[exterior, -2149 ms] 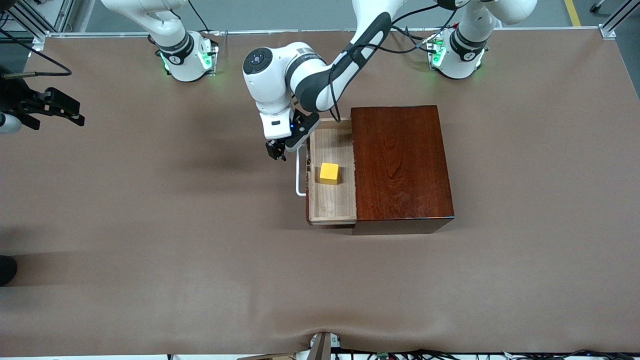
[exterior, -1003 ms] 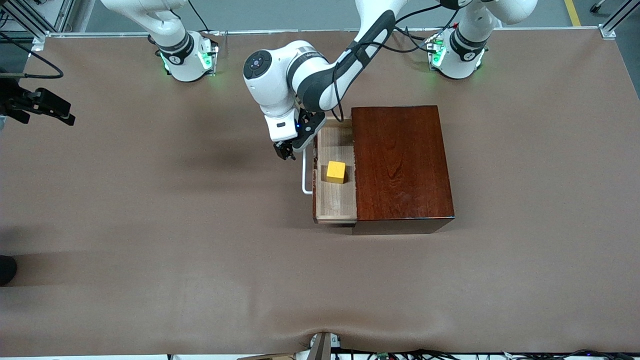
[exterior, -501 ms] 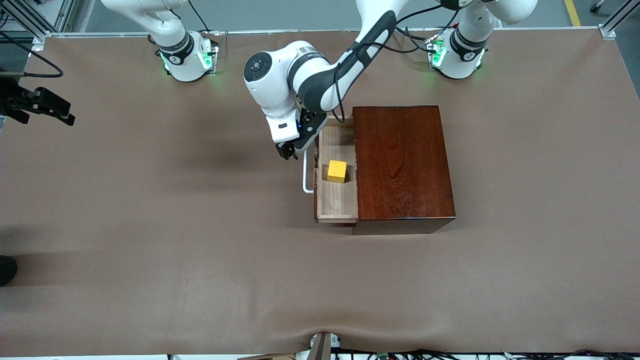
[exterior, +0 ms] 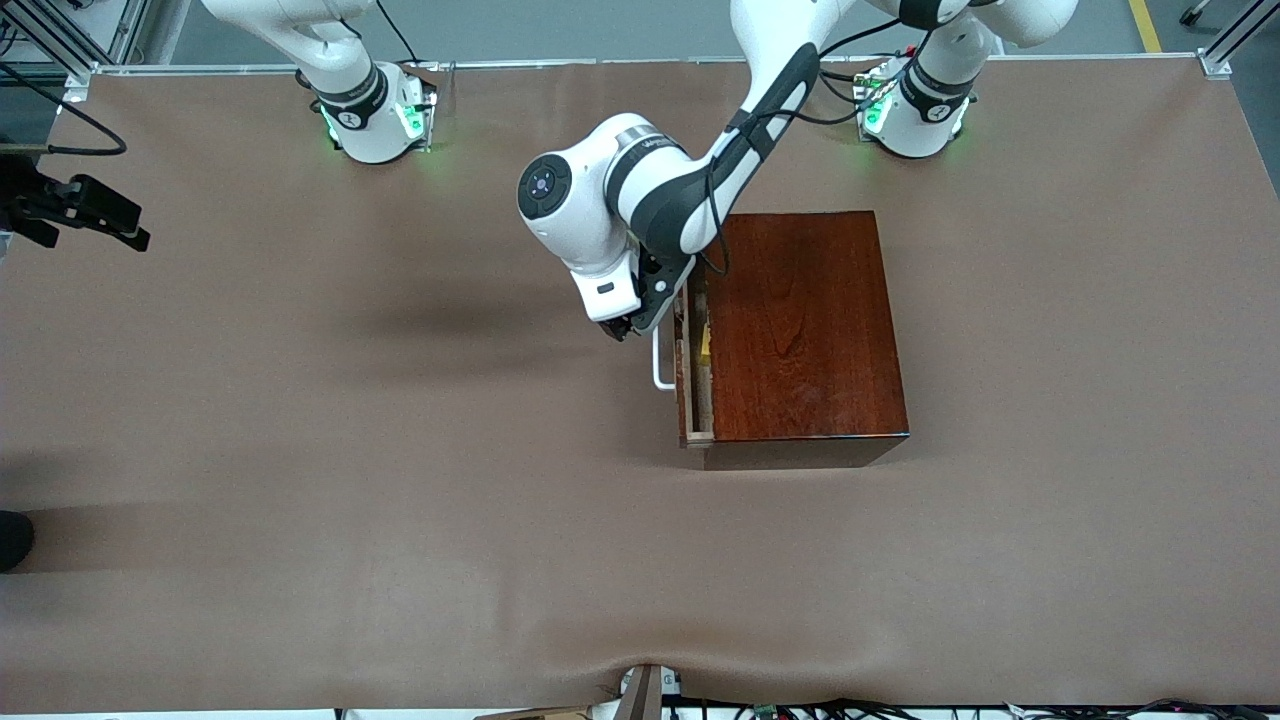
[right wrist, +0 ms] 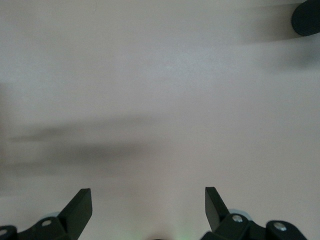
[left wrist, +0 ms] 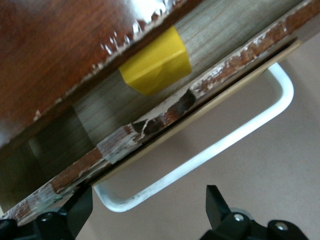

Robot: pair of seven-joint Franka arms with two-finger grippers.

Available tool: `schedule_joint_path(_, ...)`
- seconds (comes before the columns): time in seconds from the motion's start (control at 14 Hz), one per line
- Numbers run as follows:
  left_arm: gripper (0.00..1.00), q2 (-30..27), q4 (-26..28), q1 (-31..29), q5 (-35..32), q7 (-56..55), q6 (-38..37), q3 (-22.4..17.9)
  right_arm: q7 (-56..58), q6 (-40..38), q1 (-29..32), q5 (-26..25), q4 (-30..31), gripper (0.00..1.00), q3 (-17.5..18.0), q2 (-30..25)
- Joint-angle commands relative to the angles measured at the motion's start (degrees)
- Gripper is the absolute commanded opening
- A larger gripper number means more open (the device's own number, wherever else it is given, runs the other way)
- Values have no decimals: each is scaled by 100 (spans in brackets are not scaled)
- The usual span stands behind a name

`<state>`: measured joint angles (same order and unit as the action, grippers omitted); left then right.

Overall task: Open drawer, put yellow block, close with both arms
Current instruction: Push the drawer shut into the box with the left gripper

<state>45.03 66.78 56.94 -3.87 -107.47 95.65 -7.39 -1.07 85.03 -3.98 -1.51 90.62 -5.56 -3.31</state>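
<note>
Pushing with the left gripper [exterior: 622, 328] has driven the drawer [exterior: 690, 385] most of the way into the dark wooden box [exterior: 800, 325]: two seconds ago I saw a wide stretch of pale tray, and now only a narrow strip shows. The left gripper sits at the end of the white handle [exterior: 660, 365] that is farther from the front camera; in the left wrist view its fingers [left wrist: 215, 202] are spread apart with nothing between them, the handle [left wrist: 210, 152] just ahead. The yellow block [exterior: 705, 345] lies in the tray, and I can see just a sliver of it at the box's edge; the wrist camera shows it [left wrist: 156, 62] half tucked under the box's top. So I judge the block placed and the closing nearly done, with a last short push left. The right gripper [exterior: 95, 212] waits above the desk [exterior: 300, 450] at the right arm's end, its fingers [right wrist: 80, 205] open and empty.
</note>
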Motion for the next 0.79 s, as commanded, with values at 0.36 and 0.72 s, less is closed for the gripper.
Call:
schedule_joint_path(0.36,100,-311,169,-61,-141,569,-529,-114,-95,-4,37,19,-9,100,47,-30)
schedule_joint_path(0.72,100,-460,239,-157,-352,771,-679,-96,-95,5,37,11,-18,100,47,-30)
